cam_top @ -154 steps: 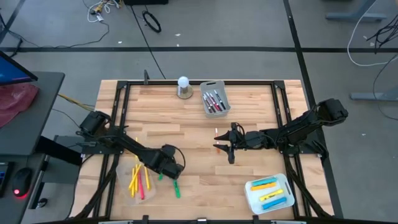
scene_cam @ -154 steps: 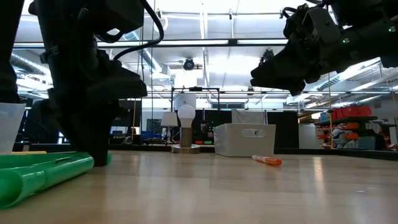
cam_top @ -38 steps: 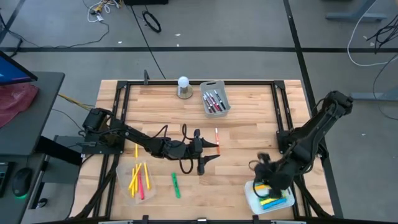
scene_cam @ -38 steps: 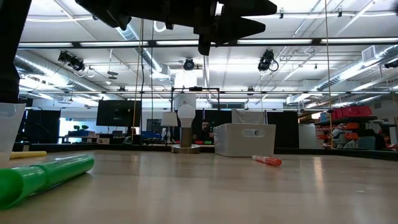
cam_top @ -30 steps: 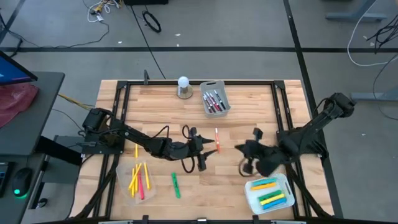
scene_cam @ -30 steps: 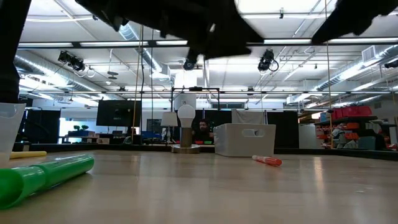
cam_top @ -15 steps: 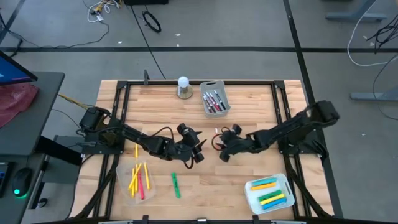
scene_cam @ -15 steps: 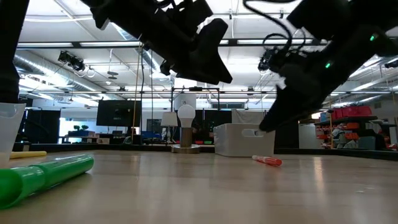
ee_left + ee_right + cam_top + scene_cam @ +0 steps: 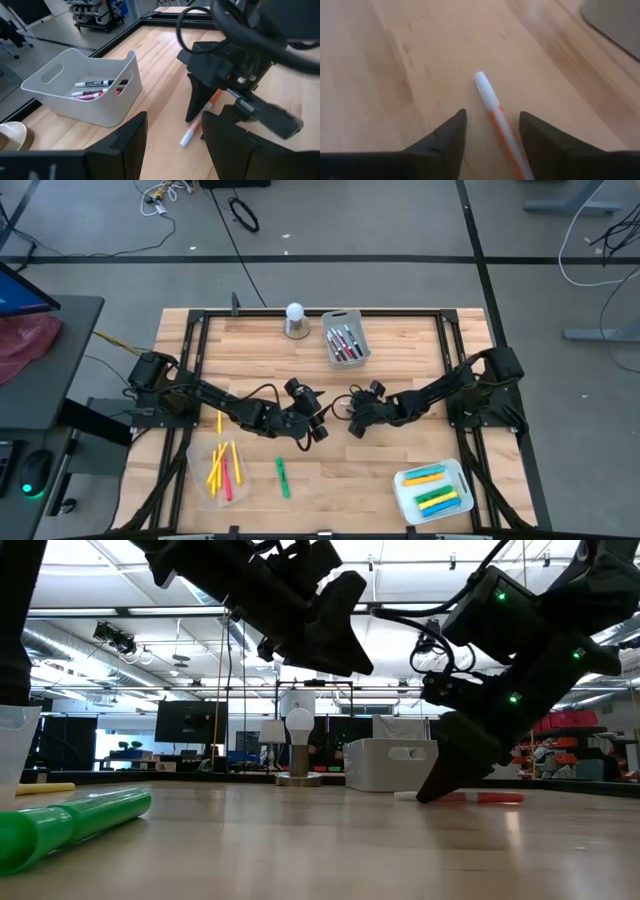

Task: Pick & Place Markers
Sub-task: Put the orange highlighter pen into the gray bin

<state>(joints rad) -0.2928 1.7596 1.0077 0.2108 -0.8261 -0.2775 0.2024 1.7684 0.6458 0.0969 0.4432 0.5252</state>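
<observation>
An orange marker (image 9: 496,116) with a white end (image 9: 481,80) lies flat on the wood near the table's middle. My right gripper (image 9: 350,416) is down at it, open, one finger on either side of it. Seen from the low view, its fingertip (image 9: 432,792) is at the table beside the marker (image 9: 490,798). My left gripper (image 9: 317,423) hangs open above the table just left of the marker (image 9: 196,124), holding nothing. A green marker (image 9: 283,478) lies on the table near the front. My right gripper slants down from the table's right, with its fingers along the orange marker's length. Whether either finger touches the marker, I cannot tell. The marker lies flat on the table.
A grey bin (image 9: 346,340) of markers stands at the far edge beside a white ball on a base (image 9: 295,320). A white tray (image 9: 433,490) with yellow, green and blue markers sits near right. Yellow and pink markers (image 9: 222,465) lie near left.
My right gripper has swung from beside the white tray toward the table's middle and dropped down to the orange marker. The marker now lies more across the table than before. My left gripper has tipped its fingers downward and then stayed put.
</observation>
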